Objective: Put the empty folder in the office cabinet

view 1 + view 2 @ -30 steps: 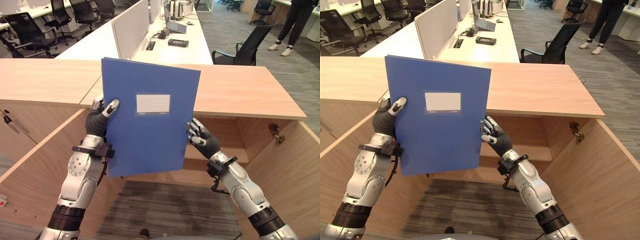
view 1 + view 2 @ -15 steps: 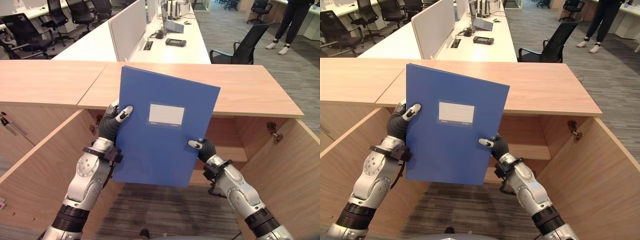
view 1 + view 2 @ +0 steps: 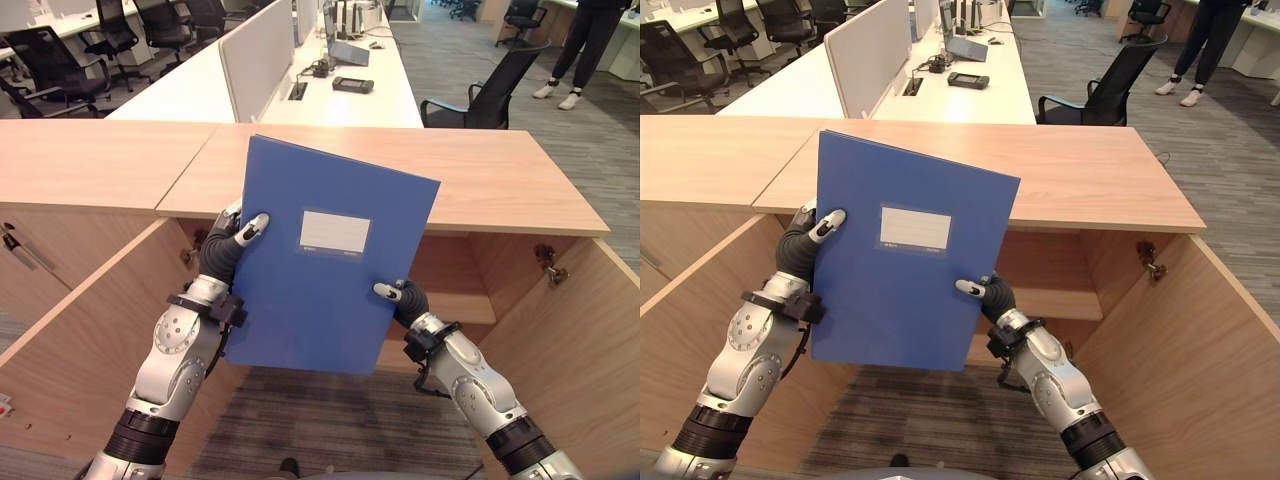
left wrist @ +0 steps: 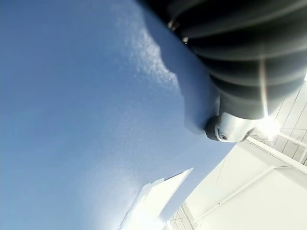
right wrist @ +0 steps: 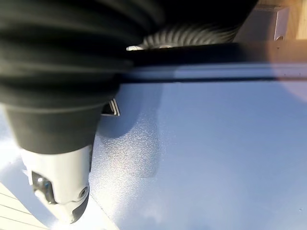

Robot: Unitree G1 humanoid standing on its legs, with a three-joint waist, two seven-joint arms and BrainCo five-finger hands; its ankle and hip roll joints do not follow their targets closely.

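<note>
With the right hand still open around its edge, the left robot hand pinches the blue folder point(image 3: 320, 260), now lowered before the open cabinet point(image 3: 450, 280); insertion comes next.

Open office beyond the wooden counter

A long white table point(image 3: 380, 95) carries a divider panel point(image 3: 258, 55); black chairs point(image 3: 487, 95) stand nearby, and a person's legs point(image 3: 590, 40) at far right.

1 blue folder point(image 3: 325, 260), 2 hands, 1 open cabinet point(image 3: 500, 190).
</note>
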